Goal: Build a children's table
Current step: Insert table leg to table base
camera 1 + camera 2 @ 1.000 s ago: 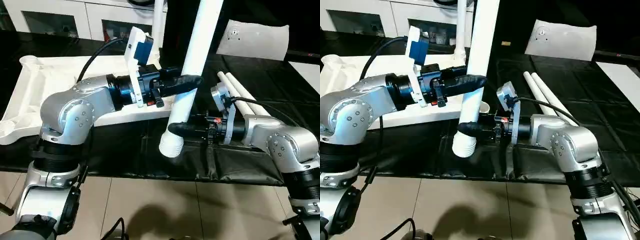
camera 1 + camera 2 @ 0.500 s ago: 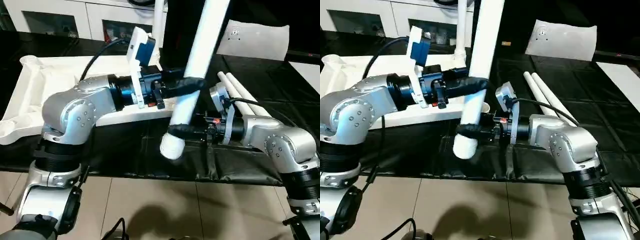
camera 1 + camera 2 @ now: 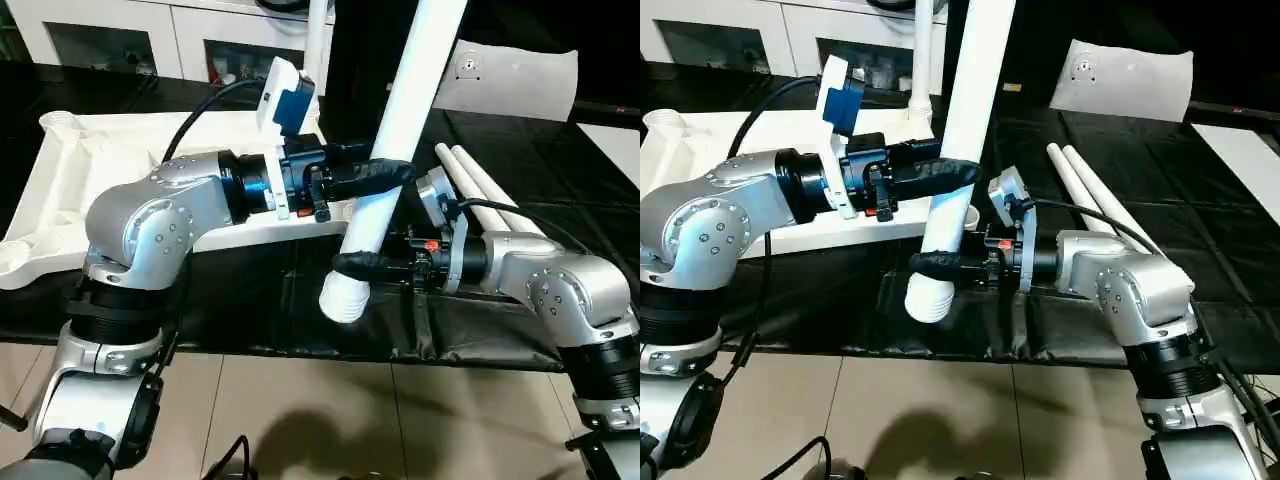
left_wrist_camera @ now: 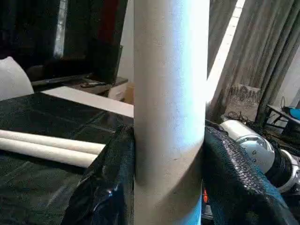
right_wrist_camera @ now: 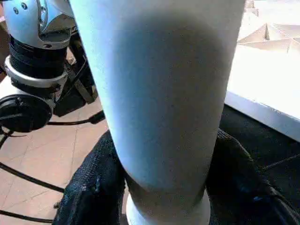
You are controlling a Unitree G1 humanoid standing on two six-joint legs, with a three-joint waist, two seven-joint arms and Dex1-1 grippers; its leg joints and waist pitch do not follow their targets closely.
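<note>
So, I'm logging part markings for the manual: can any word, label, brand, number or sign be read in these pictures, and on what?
None can be read.
Long white tapered round leg, gripped by the left hand and right hand: no marking.
White ribbed plastic tabletop: no marking.
White flat slab at the back: a small dark mark, too small to read.

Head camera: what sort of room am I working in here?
Probably an indoor lab or demo room, not a home: a work table draped in black sheeting, a tiled floor, white cabinets behind, and curtains with cables on the floor.
</note>
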